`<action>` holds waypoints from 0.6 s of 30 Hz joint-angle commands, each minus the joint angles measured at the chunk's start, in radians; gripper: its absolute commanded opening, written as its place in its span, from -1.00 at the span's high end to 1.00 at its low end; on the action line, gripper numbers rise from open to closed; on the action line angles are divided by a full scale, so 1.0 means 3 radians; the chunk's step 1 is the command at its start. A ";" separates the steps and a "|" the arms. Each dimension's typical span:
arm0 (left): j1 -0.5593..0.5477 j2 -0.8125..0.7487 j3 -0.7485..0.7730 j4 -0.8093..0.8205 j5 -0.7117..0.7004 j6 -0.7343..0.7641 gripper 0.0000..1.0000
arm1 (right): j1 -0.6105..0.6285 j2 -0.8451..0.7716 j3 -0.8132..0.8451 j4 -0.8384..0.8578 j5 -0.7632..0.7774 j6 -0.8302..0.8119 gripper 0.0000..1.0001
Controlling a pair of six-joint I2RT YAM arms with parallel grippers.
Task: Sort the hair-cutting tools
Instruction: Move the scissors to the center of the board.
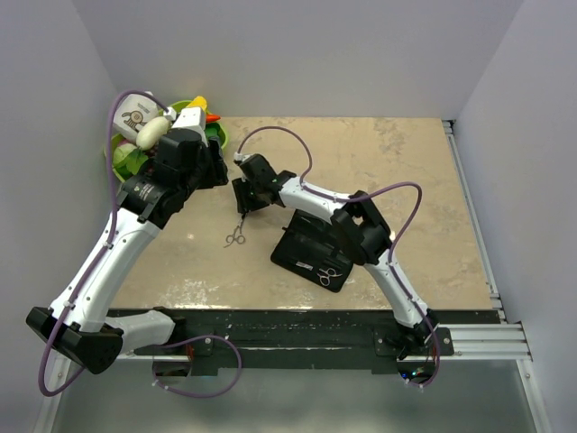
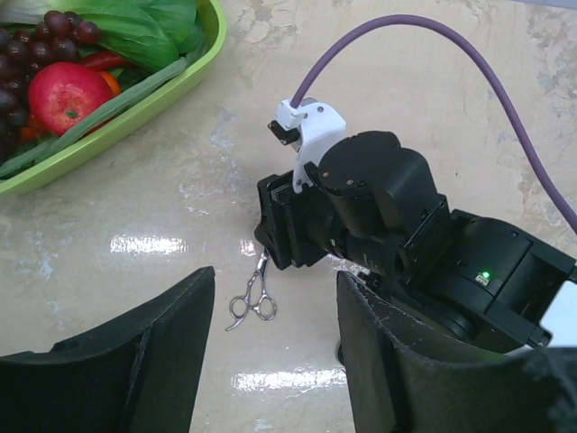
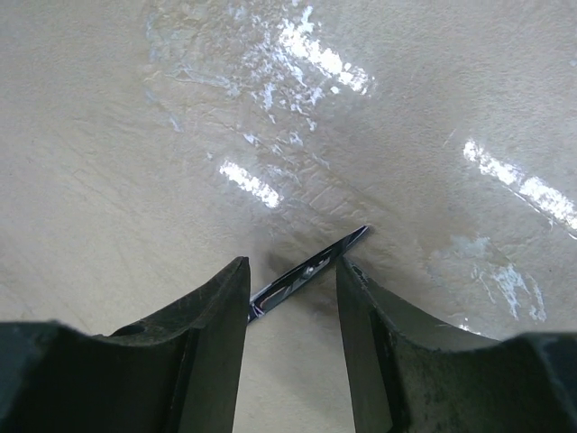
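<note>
Jaws of the right gripper [image 3: 290,271] stand spread, straddling the blade end of the loose scissors [image 3: 317,262], which lie flat on the surface [image 3: 135,135]; whether a pad touches the metal I cannot tell. In the top view, the long axis runs from the blades under those jaws down-frame to the ring handles. Left gripper [image 2: 275,284] hovers higher, jaws wide and empty, so the right arm is nearer.

Silver scissors [image 1: 235,236] flat on table [image 1: 406,180]; second scissors [image 1: 327,273] on black case [image 1: 296,250]
</note>
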 commanded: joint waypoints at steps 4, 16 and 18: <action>0.0013 -0.0036 0.0003 0.0105 0.0000 0.0048 -0.22 | 0.0193 0.0322 -0.0046 -0.0565 0.0185 -0.0002 0.02; 0.0023 -0.0092 -0.0125 0.0156 0.0016 0.0058 -0.22 | 0.0346 -0.0031 -0.0522 -0.0580 0.0302 0.0060 -0.02; 0.0028 -0.0107 -0.0140 0.0171 0.0016 0.0063 -0.23 | 0.0387 -0.0011 -0.0522 -0.0590 0.0333 0.0065 -0.02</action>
